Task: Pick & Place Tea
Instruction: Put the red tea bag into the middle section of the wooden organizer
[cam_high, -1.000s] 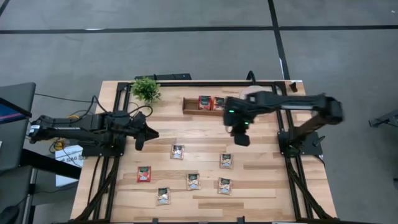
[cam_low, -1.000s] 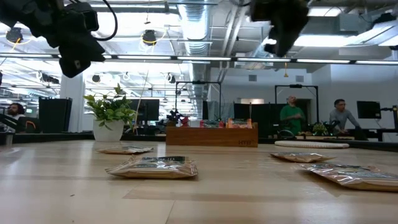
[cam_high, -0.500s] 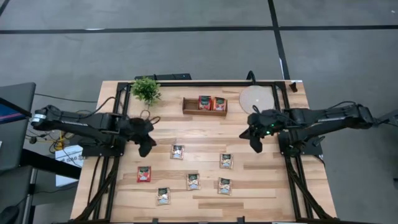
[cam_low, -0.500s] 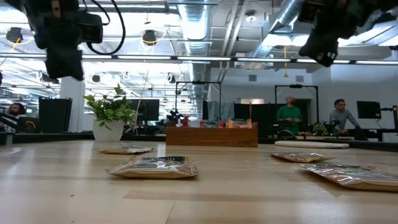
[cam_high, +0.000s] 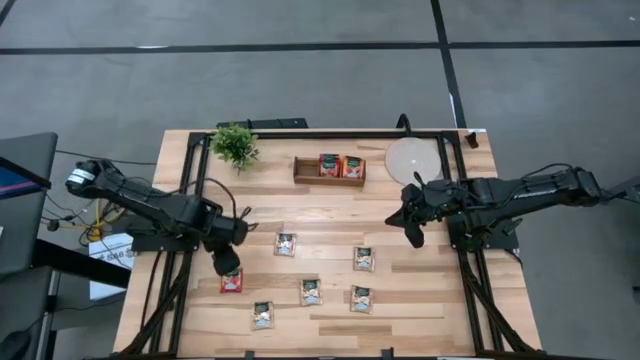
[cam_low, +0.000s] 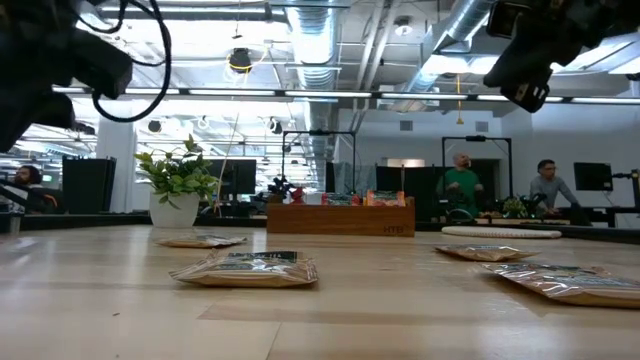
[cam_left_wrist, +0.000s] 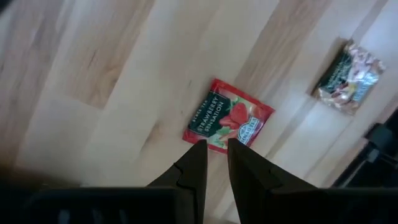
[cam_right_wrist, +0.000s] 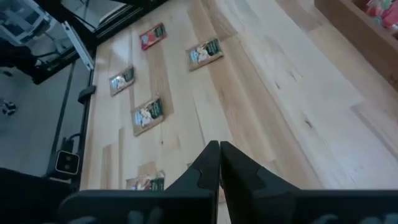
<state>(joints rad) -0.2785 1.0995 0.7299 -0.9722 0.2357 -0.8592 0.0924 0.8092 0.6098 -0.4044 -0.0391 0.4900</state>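
Several tea sachets lie flat on the wooden table: a red one at the near left and pale ones around the middle. Two more red-orange sachets sit in the brown tray at the far side. My left gripper points steeply down just above the red sachet, its fingers a narrow gap apart with nothing between them. My right gripper hangs shut in the air by the table's right side, holding nothing.
A potted plant stands at the far left corner, and a round pale disc lies at the far right beside the tray. Two more pale sachets lie near the front edge. People stand in the room behind.
My left gripper has moved toward the table's near edge and tipped steeply downward, ending above the red sachet. My right gripper has drawn back from near the tray toward the table's right edge, staying at about the same height. No sachet has moved.
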